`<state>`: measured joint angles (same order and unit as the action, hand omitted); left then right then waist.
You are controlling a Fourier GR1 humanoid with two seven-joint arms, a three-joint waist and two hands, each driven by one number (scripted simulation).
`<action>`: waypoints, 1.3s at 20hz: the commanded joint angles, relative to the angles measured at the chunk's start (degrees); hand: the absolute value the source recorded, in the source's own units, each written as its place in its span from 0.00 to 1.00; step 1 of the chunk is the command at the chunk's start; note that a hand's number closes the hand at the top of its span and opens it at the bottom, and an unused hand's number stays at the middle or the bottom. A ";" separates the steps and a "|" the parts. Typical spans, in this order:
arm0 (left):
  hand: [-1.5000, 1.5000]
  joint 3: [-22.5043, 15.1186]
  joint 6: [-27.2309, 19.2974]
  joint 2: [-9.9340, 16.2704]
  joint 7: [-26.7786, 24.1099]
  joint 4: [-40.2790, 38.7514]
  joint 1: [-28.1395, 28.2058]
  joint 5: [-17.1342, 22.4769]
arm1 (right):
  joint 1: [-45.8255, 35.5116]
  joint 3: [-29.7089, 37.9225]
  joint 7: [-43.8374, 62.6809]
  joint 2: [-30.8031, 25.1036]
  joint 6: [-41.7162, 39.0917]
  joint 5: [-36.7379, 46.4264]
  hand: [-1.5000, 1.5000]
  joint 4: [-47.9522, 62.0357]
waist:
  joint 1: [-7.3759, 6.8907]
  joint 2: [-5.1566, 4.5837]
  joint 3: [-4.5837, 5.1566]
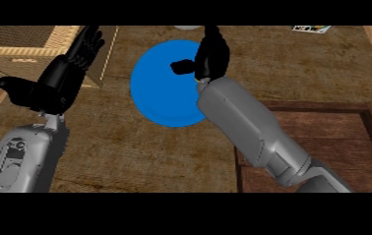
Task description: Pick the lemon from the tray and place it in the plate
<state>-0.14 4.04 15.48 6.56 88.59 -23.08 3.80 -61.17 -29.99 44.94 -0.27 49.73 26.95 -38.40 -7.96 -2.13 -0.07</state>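
Observation:
The blue plate (163, 89) lies on the wooden counter at the middle of the head view. My right hand (210, 57) hangs over the plate's right rim, fingers stretched straight toward the far side and thumb sticking out to the left; nothing shows in it. Its forearm runs back over the dark reddish tray (320, 131) at the lower right. The bare part of the tray shows no lemon, and no lemon is visible anywhere. My left hand (62, 76) rests open at the left, fingers up, apart from the plate.
A light wooden box (29, 44) stands at the far left behind my left hand. A pale round object (187, 27) peeks in at the top edge beyond the plate, and a small printed card (312, 28) lies at the far right.

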 commanded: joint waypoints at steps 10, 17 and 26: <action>0.50 2.86 -0.85 1.02 0.10 0.21 2.87 -0.09 | 4.90 -0.78 -9.49 0.25 20.95 -12.54 0.00 -7.00 | 4.85 1.64 0.05; 0.50 4.82 -0.76 1.26 -1.29 0.63 6.09 -0.11 | 19.67 1.23 -21.22 -0.38 19.85 -13.14 0.00 -19.78 | 8.02 2.16 0.05; 0.50 4.11 -1.98 -0.36 1.08 3.87 6.79 -2.32 | 38.86 -3.19 -19.99 -7.94 13.05 -6.98 0.00 -39.91 | 8.44 2.33 0.09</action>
<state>4.89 3.26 16.47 7.31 91.40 -16.55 3.14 -29.03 -31.11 24.14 -6.80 64.15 16.44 -72.07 0.33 0.16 0.00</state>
